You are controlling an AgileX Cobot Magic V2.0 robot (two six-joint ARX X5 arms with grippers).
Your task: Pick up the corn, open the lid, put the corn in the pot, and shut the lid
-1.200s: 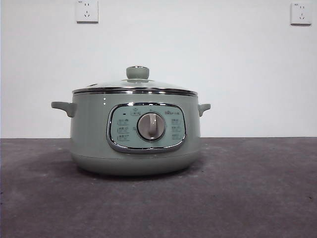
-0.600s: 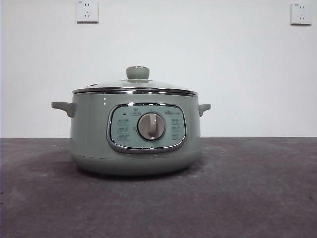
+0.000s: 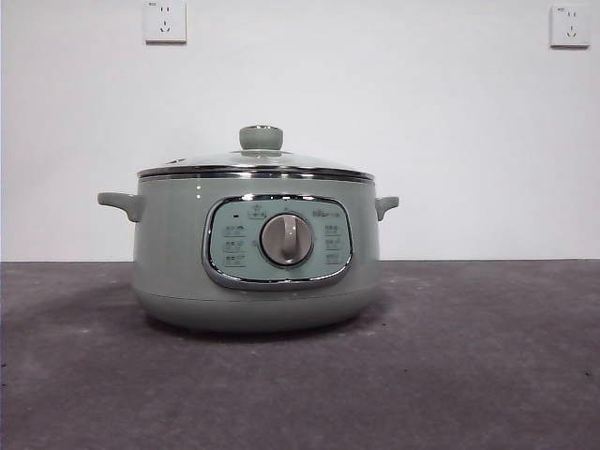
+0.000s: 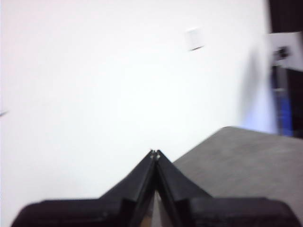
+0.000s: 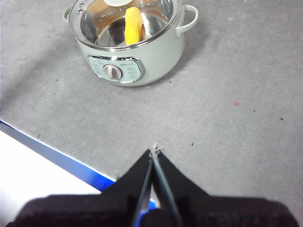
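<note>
Nothing has shifted since the earlier frames: your pot (image 3: 256, 253) sits on the grey worktop (image 3: 487, 356) with the lid (image 3: 255, 165) seated and the corn (image 5: 133, 25) inside it. Left hand (image 4: 155, 152) and right hand (image 5: 154, 150) are both shut and empty, well away from the pot.

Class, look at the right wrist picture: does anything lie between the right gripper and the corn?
Yes. The corn already lies inside the pot, under the closed glass lid. The shut right gripper is back over bare table; only the lid covers the corn.
</note>
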